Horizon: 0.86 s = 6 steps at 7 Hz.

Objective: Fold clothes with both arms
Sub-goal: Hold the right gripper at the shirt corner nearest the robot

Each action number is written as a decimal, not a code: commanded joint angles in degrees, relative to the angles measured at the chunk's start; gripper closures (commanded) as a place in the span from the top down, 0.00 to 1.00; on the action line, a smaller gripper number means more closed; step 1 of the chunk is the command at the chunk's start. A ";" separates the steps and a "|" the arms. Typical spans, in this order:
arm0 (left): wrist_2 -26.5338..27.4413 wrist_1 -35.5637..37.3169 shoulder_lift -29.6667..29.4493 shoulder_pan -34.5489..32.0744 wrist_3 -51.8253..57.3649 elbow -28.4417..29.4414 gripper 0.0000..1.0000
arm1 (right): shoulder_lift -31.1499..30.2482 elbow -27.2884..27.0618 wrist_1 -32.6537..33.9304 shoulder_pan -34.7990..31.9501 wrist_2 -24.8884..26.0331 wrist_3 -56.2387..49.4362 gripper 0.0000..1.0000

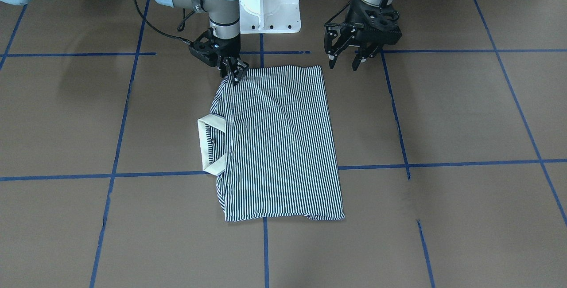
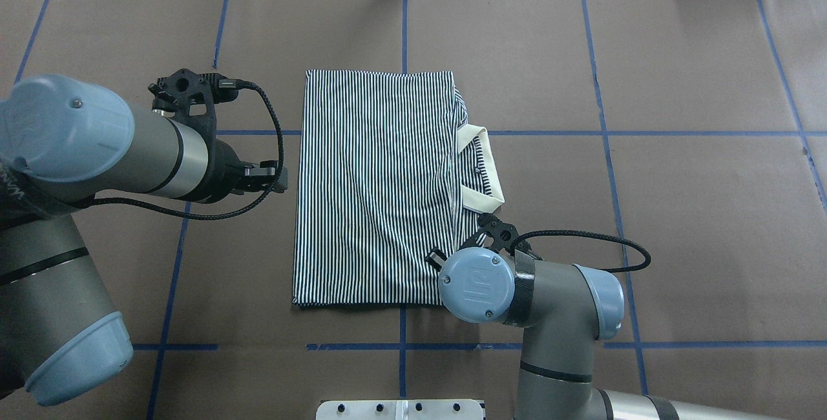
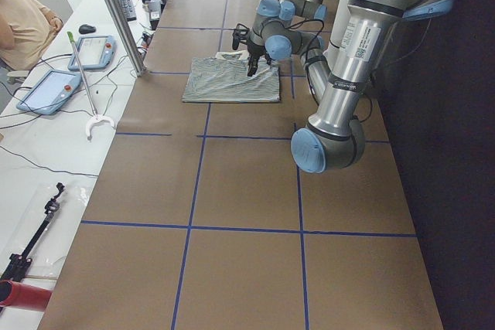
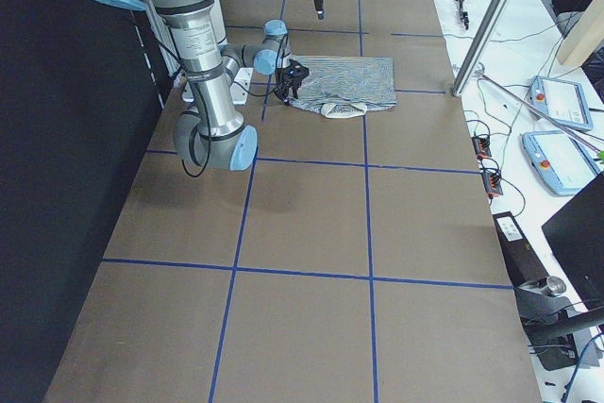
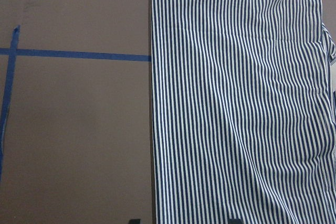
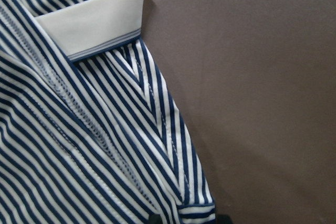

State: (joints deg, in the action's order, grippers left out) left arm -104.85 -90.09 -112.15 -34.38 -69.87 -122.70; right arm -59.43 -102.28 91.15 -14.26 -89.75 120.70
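Note:
The striped polo shirt [image 1: 279, 146] [image 2: 375, 194] lies folded into a tall rectangle in the middle of the table. Its cream collar [image 1: 208, 146] [image 2: 481, 168] sticks out on the robot's right side. My right gripper [image 1: 234, 74] is closing on the shirt's near right corner, just below the collar. The cloth there rises slightly toward the fingers. In the right wrist view the shirt's edge [image 6: 197, 211] runs between the fingertips. My left gripper [image 1: 344, 63] [image 2: 278, 178] hangs open beside the shirt's left edge, touching nothing. The left wrist view looks down on the shirt [image 5: 236, 119].
Blue tape lines [image 1: 443, 164] grid the brown table cover. The robot's white pedestal base [image 1: 270, 4] stands just behind the shirt. Beyond the far edge are a metal post [image 3: 116, 13], tablets [image 3: 46, 90] and a seated person [image 3: 23, 25].

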 commanded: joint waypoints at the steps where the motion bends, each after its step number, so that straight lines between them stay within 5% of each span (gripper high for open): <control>1: 0.00 0.00 0.01 -0.07 0.00 -0.09 0.64 | 0.01 -0.11 -0.01 -0.07 -0.51 -0.46 0.00; 6: 0.17 -0.17 -0.08 1.15 -8.98 0.44 0.65 | -0.08 -3.10 0.35 -0.16 -0.86 -0.47 0.00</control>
State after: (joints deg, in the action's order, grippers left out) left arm -104.92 -90.06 -112.15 -34.12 -72.74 -122.71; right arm -59.44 -104.73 91.36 -14.38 -90.52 120.24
